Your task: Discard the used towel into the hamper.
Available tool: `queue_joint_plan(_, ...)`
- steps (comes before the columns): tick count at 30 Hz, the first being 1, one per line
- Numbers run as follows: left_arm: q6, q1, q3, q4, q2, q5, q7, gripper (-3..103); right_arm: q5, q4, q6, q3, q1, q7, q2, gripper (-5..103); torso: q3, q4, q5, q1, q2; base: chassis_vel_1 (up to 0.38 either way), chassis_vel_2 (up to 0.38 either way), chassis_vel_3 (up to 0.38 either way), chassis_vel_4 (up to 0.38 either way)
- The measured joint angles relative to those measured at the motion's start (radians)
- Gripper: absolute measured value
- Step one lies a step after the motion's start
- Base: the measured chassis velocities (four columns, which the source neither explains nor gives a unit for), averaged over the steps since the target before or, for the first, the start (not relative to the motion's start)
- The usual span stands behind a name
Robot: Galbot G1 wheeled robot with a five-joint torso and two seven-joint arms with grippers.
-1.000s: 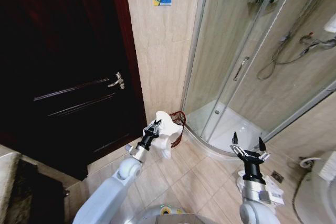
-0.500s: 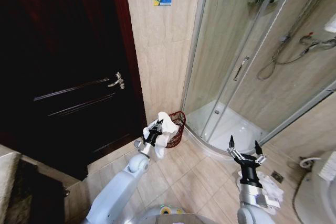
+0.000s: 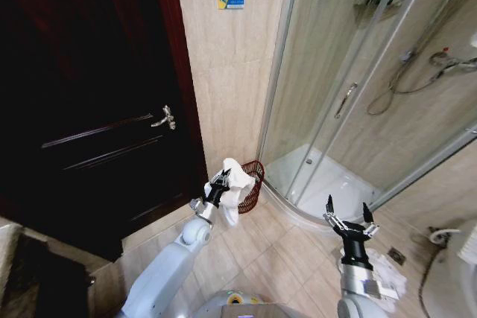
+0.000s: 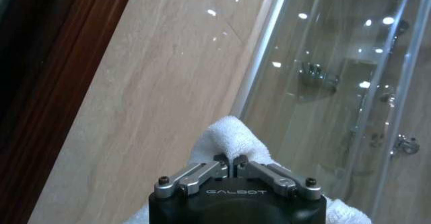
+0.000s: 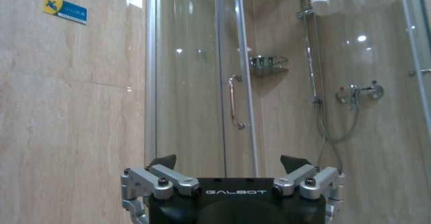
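The left gripper (image 3: 219, 182), clamped on the towel (image 3: 237, 178), had edged nearer the hamper (image 3: 252, 184) — release looked close; the right gripper (image 3: 349, 217) hung open, idle.

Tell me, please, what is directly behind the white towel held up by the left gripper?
The hamper stands behind the towel, against the tiled wall beside the shower. The towel, pinched by the left gripper, covers the hamper's near side, so its inside cannot be seen.

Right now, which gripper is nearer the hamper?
Left. The left gripper holds the towel right beside the hamper; the right gripper hangs open, well off toward the shower.
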Motion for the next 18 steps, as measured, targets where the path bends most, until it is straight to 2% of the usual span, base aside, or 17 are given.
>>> queue_joint_plan(6, -0.004, 0.017, 0.001, -0.005, 0.009, 0.031, 0.019, 2, 0.007, -0.012, 0.035, 0.015, 0.005, -0.034, -0.007, 100, 0.0, 0.0001, 0.0, 0.0, 0.0, -0.134, 0.124, 0.128, -0.133)
queue_joint_plan(14, -0.008, 0.017, 0.016, -0.005, 0.014, 0.043, 0.032, 2, -0.002, -0.014, 0.047, 0.008, -0.01, -0.07, 0.001, 100, 0.0, 0.0, 0.0, -0.001, 0.0, -0.021, 0.032, 0.014, -0.021)
queue_joint_plan(18, -0.006, 0.013, 0.021, -0.006, 0.017, 0.043, 0.031, 2, -0.067, -0.029, 0.097, 0.03, 0.01, -0.076, 0.001, 100, 0.0, 0.0, 0.0001, -0.001, 0.001, 0.0, 0.0, 0.0, 0.0)
